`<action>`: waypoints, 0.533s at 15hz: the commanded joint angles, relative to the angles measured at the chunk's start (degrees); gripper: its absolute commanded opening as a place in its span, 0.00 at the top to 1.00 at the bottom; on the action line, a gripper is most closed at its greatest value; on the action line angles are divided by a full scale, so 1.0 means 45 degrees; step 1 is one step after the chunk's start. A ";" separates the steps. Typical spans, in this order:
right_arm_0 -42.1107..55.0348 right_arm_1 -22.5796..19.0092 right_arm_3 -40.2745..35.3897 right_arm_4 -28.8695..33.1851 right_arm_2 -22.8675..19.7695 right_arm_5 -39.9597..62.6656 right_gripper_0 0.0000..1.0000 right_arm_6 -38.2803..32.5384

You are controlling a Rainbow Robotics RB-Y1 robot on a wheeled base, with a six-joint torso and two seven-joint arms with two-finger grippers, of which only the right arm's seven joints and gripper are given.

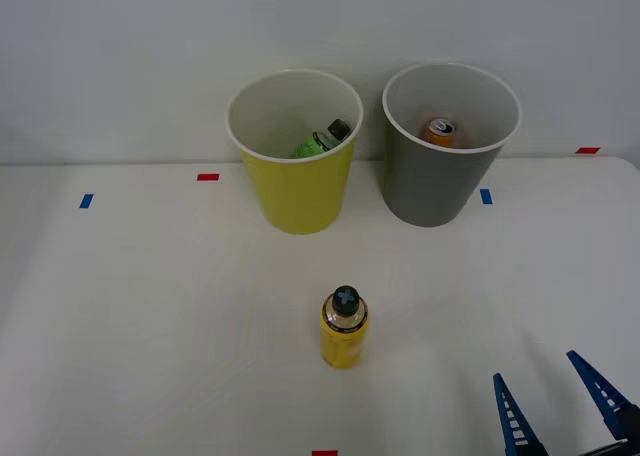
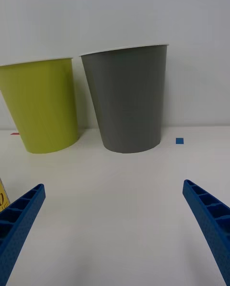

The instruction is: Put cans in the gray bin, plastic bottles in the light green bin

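- Two round, tapered plastic bins are standing side by side at the far edge of a plain white worktop [image 1: 150, 306], near a pale wall.
- The light green bin [image 1: 297, 191] is sitting to the left, its smooth yellow-green wall contrasting with a white inside and rim; a green bottle [image 1: 322, 139] with a black cap is leaning inside it.
- The gray bin [image 1: 432, 181] is standing just beside it on the right, dark and matte outside, white within; an orange can [image 1: 440, 130] with a silver top is lying inside.
- A yellow-labelled bottle [image 1: 344, 328] with a black cap is standing upright on the worktop, nearer than the bins, in front of the green one.
- The right gripper [image 1: 555, 398] is hanging at the near right corner, its blue ribbed fingers [image 2: 211, 219] spread wide apart and gripping nothing.
- The yellow bottle is standing to the left of the fingers, apart from them, not between them.
- Small red and blue tape marks are dotting the worktop.
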 commanded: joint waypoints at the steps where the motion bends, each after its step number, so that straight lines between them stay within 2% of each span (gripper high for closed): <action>1: 0.0000 0.0000 0.0000 0.0000 0.0000 0.0000 0.00 0.0000; 8: -0.0156 -0.0098 0.0410 0.0000 -0.0215 -0.0391 0.00 0.0078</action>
